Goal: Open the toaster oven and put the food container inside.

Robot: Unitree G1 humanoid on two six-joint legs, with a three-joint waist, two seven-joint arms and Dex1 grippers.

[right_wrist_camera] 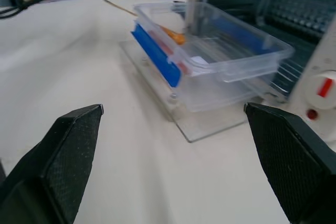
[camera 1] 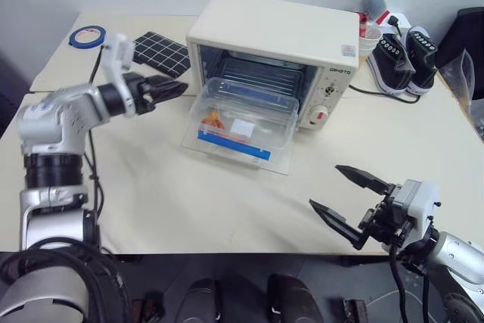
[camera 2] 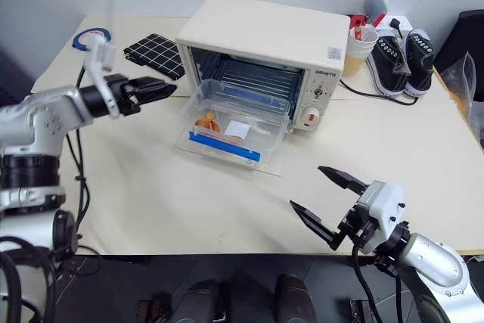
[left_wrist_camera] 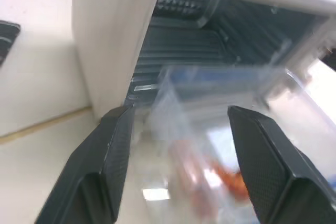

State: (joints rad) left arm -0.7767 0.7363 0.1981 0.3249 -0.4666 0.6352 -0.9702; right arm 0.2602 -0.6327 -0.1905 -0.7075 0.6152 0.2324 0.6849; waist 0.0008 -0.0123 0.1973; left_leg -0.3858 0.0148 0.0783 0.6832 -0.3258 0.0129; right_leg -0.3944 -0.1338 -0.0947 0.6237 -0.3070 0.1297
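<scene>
- Sitting on the lowered glass door (camera 1: 227,158) of the toaster oven (camera 1: 276,35) is the food container (camera 1: 246,115), its far end reaching into the oven mouth and its near end, with the blue clip (camera 1: 233,145), sticking out toward the near table edge.
- Orange food pieces (camera 1: 212,119) and a white label (camera 1: 242,127) are showing through the clear plastic.
- Hanging just left of the oven's left front corner, the left gripper (camera 1: 168,88) is pointing right toward the container, its two black fingers parted and holding nothing.
- Hovering over the near right part of the table (camera 1: 151,194), well apart from the container, the right gripper (camera 1: 349,202) is spreading its fingers wide and empty.
- Lying on the far left of the table are a black grid-patterned cloth (camera 1: 160,52) and a blue tape roll (camera 1: 87,35).
- Standing right of the oven is a pair of black sneakers (camera 1: 404,58).
</scene>
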